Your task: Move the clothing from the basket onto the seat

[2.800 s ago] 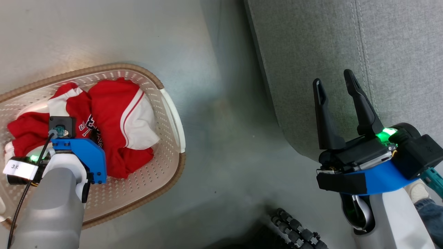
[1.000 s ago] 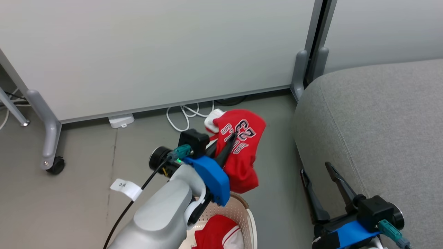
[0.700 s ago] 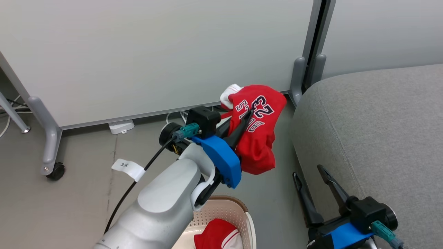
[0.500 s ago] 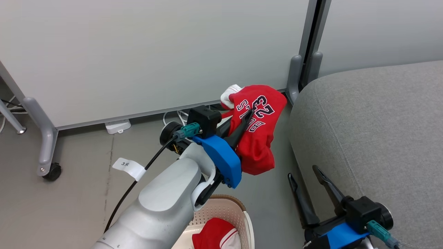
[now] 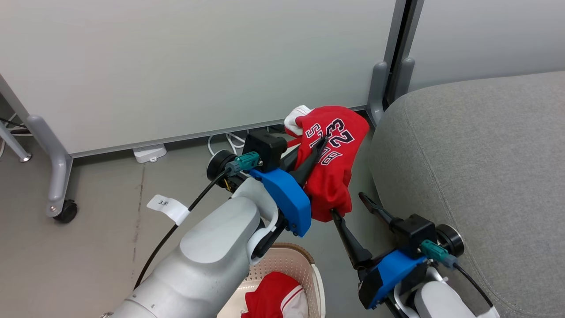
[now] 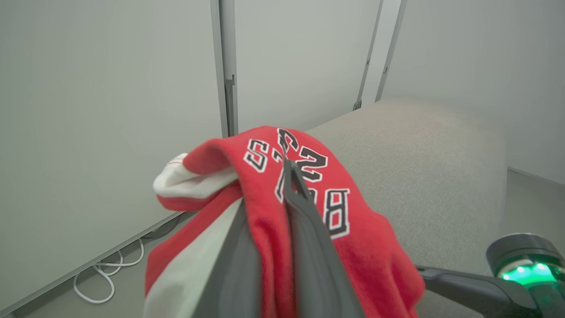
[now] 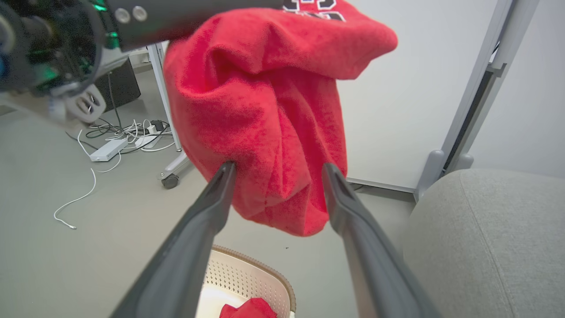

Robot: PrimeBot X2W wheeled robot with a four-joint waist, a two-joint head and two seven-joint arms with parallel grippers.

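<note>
Head view, jersey: the jersey (image 5: 333, 176) is held in the air above the floor, between the basket (image 5: 309, 265) and the seat (image 5: 463, 154). It is close beside the seat's front edge but not yet over it.
Head view, left hand: the left hand (image 5: 320, 146) is pressed together on a fold by the lettering, and the rest of the cloth is left to hang.
Head view, right hand: the right hand (image 5: 348, 204) is spread, with a finger placed on either side of the hanging bottom.
Head view, basket: one red and white garment (image 5: 273, 296) is left lying inside.
Left wrist view, grip: the cloth is draped over both fingers and pinched thin between them, and the seat is seen beyond.
Left wrist view, handling: the jersey is judged light, soft and limp. A pinch on a fold should be kept easily, though the loose tail may be dragged or snagged.
Right wrist view, hold point: the drooping bottom fold is framed by the spread fingers, with one tip touching the cloth. This fold is judged the best second place to be gripped.
Right wrist view, basket: the basket is seen below the jersey, with a patch of red inside.
</note>
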